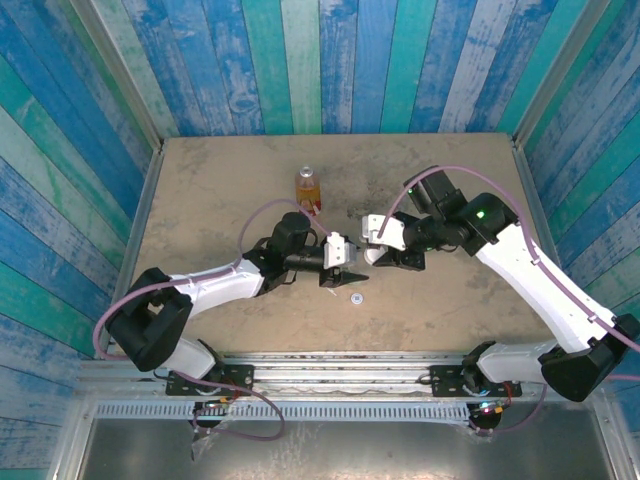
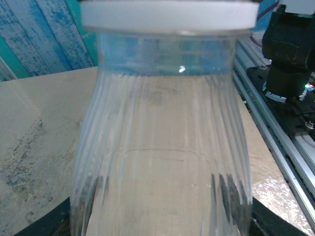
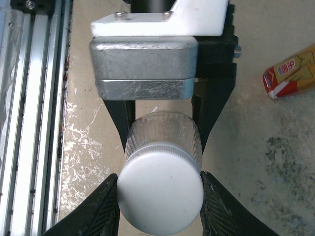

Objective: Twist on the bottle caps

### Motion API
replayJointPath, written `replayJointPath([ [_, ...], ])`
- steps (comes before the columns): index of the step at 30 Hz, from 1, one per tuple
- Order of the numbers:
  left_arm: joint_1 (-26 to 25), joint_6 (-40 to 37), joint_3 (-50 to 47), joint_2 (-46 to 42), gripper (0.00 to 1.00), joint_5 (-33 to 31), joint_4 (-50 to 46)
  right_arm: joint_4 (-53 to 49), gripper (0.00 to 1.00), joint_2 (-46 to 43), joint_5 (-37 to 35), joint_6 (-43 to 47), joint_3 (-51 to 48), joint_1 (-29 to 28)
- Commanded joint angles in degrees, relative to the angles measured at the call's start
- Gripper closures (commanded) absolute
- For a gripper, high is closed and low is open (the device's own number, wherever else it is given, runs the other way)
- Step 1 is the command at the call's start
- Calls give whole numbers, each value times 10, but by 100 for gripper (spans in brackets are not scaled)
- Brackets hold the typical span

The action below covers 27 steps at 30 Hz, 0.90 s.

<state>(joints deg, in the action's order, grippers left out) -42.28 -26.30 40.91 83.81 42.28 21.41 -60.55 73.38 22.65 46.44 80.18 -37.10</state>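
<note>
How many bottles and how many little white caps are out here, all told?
Bottles: 2 (amber bottle, clear bottle)
White caps: 2 (fitted cap on the clear bottle's mouth, loose cap lying by itself)
Total: 4

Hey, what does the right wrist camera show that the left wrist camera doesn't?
Right wrist, not left wrist: the right gripper pinching the white cap, and the labelled bottle in red and yellow off to the side. Left wrist, not right wrist: the blue plank wall and a black arm base. Both: the clear bottle with that cap on it, the table and the metal rail.
</note>
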Motion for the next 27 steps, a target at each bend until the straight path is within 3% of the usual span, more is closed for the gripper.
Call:
replayJointPath([
  [1, 1, 30, 6, -19, 60, -87, 40, 26, 69, -16, -5, -93, -7, -4],
  [7, -15, 25, 0, -9, 61, -280, 114, 114, 78, -29, -172, -431, -30, -3],
  [12, -56, -40, 7, 20, 62, -441, 158, 121, 82, -36, -211, -686, -52, 1],
  [15, -78, -76, 3, 31, 63, -510, 194, 131, 83, -48, -165, -786, -71, 18],
  [18, -76, -69, 2, 22, 62, -480, 192, 143, 80, -58, -129, -785, -77, 43],
  [20, -76, -77, 13, 19, 61, -437, 153, 145, 75, -66, -117, -735, -73, 50],
  [25, -64, -57, 10, -2, 63, -317, 96, 150, 42, -92, -50, -474, -68, 51],
  [27, -59, -49, 9, -15, 63, -267, 65, 140, 36, -110, -21, -357, -77, 52],
])
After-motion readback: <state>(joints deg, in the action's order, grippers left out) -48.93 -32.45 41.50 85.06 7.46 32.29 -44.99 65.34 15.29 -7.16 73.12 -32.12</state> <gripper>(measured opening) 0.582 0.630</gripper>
